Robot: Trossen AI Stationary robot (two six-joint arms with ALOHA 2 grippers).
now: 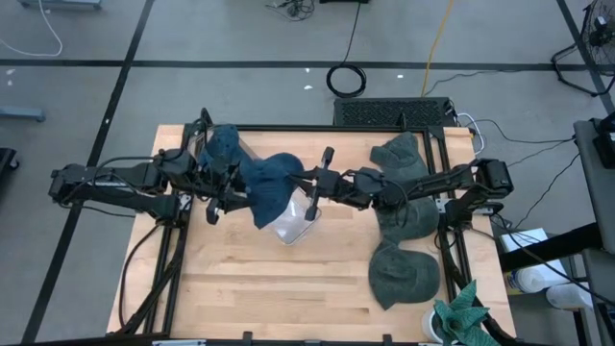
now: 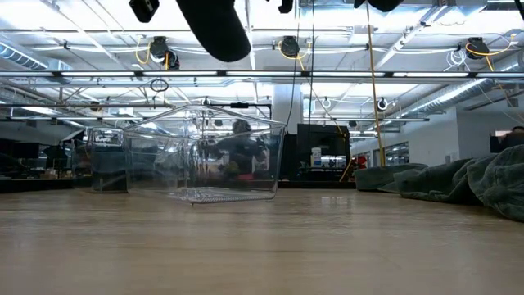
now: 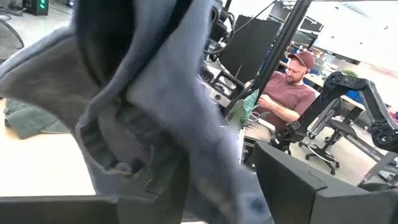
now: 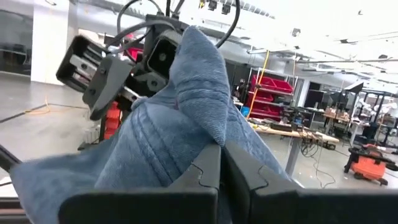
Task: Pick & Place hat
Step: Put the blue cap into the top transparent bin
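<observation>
Two dark robot arms meet above the middle of a pale butcher-block table (image 1: 288,288), sharing a blue hat (image 1: 272,185) held in the air between them. No brand or lettering can be read on the hat or on anything near it.

The hat is soft, ribbed blue cloth with stitched seams, hanging in loose folds. In the right wrist view the right gripper (image 4: 221,163) has its jaws pressed together on a raised fold of the cloth, which stands up just past the tips. The left gripper (image 1: 223,192) comes in from the other side; in the left wrist view the cloth drapes over and in front of its dark fingers (image 3: 165,186), and those jaws are partly open.

Under the hat, seen from above, sits a clear plastic bin (image 2: 201,160), boxy and thin-walled, resting on the table. On the right side, several grey-green caps (image 1: 404,274) of brushed fabric lie flat in a line, and a crumpled teal cloth (image 1: 463,312) sits at the near right corner.

Beyond the table, a person (image 3: 287,93) in a maroon shirt and cap sits at a workstation.
</observation>
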